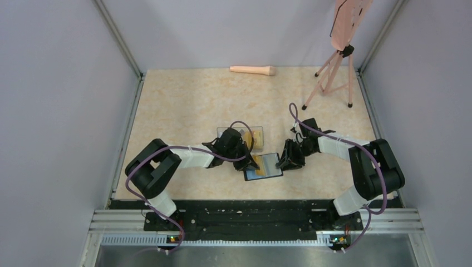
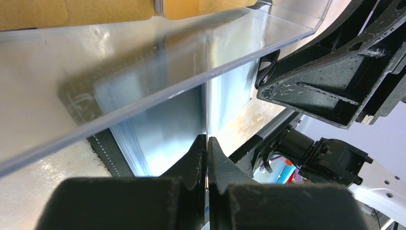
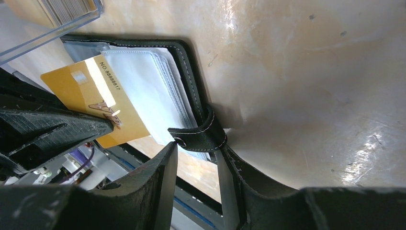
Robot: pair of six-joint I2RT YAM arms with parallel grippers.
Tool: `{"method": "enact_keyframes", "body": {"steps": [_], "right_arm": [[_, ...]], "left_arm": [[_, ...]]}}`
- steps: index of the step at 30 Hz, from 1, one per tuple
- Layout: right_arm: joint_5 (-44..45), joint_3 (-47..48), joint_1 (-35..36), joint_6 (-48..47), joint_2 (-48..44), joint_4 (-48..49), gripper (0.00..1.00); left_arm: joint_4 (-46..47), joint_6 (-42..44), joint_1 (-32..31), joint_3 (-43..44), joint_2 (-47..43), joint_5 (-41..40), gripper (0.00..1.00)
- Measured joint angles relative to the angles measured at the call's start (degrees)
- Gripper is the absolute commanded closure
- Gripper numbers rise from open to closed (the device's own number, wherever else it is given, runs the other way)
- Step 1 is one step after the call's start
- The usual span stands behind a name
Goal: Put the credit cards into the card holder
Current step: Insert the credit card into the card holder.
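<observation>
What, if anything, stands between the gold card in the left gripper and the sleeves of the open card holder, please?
Nothing visible does. The left gripper holds the gold card against the clear sleeves of the card holder. The right gripper is open around the clasp tab beside the card's path; the clear plastic box sits beyond the holder.

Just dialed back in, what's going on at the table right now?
The left tool pinches a yellow credit card and holds it at the pale pockets of the open card holder. Whether it has entered a pocket is unclear. The right tool is open around the holder's clasp tab, not yet gripping it. A clear box with more cards sits just beyond.
</observation>
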Motion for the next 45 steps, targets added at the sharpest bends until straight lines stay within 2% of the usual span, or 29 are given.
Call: {"method": "enact_keyframes", "body": {"steps": [23, 34, 45], "right_arm": [[-1.6, -1.0, -0.1, 0.1, 0.0, 1.9, 0.64], [-2.0, -1.4, -0.3, 0.1, 0.0, 2.3, 0.64], [-2.1, -1.4, -0.4, 0.1, 0.0, 2.5, 0.65]], "left_arm": [[-0.5, -0.9, -1.2, 2.6, 3.0, 0.7, 1.0], [2.6, -3.2, -1.1, 2.6, 4.7, 2.1, 1.0], [3.0, -2.1, -1.4, 1.8, 3.4, 0.4, 1.0]]}}
